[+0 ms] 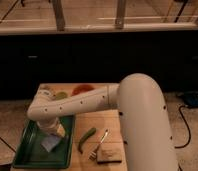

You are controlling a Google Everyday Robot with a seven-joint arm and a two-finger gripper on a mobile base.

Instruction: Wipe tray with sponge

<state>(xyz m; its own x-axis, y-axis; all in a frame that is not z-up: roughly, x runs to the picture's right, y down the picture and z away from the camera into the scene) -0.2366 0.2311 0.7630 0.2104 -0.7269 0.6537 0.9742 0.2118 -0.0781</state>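
The green tray lies at the front left of the wooden table. The pale bluish-white sponge hangs from my closed gripper over the tray, near its right side. My white arm reaches from the right across the table to the tray. My gripper points down over the tray, just above and to the right of the sponge, holding its upper edge. The arm's wrist hides the tray's back edge at its middle.
A green pepper lies just right of the tray. A fork and a tan-brown block lie further right. A red item and a green item sit at the table's back. A dark cabinet front stands behind.
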